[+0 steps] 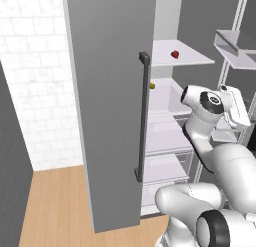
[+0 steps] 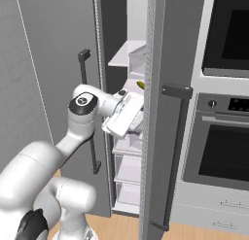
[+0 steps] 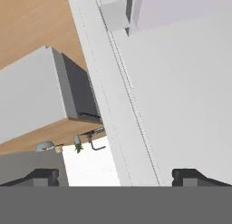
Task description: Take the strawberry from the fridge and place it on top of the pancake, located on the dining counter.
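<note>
The gripper [image 3: 115,175] stands with its jaws spread wide and nothing between them; the two dark fingertips [image 3: 43,175] sit far apart at the bottom of the hand view. Just ahead of the tips runs the white inner face of the fridge's right door, its front edge crossing diagonally between them. Off to the side of the hand, beyond that edge, a grey door panel and the wood floor [image 3: 31,19] show.

From the base cameras, the hand sits inside the open fridge at mid height, beside the open right door, the left one shut, with the white arm [image 1: 210,136] reaching in from below. The strawberry [image 1: 175,54] lies on the upper white shelf, above the hand and further back, well apart from the fingers. A small yellow fruit [image 1: 152,85] rests on the shelf one level below the berry, nearer the hand's height and off toward the left door with its dark handle [image 1: 143,116]. To the right of the fridge stands a built-in oven [image 2: 223,137].
</note>
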You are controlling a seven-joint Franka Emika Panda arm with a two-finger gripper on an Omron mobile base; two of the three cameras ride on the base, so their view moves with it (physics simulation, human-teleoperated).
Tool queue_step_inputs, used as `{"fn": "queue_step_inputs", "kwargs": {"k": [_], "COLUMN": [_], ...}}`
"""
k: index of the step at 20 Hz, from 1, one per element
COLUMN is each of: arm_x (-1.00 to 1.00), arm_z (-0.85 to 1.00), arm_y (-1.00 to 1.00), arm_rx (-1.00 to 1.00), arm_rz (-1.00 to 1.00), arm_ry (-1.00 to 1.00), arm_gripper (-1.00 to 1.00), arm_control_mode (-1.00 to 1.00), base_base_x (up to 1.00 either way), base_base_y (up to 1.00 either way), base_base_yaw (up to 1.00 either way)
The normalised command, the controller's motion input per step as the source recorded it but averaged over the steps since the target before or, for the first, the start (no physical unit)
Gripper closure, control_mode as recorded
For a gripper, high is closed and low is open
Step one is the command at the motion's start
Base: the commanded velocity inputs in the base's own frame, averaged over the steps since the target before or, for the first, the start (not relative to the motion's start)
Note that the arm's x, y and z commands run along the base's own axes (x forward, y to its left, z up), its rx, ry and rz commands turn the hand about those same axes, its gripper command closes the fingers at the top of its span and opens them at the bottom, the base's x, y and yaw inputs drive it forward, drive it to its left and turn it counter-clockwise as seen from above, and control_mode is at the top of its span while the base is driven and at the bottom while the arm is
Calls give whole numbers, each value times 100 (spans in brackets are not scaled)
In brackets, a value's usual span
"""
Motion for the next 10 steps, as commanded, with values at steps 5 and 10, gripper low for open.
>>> {"fn": "queue_step_inputs", "kwargs": {"k": [5,10], "arm_x": [-23,-22], "arm_z": [0,0], "arm_y": [-49,-66], "arm_rx": [2,6], "arm_rz": [13,12], "arm_ry": [1,0], "arm_gripper": [-100,-100], "arm_control_mode": [-100,-100], "base_base_x": [0,0], "base_base_y": [0,0], "base_base_yaw": [0,0]}}
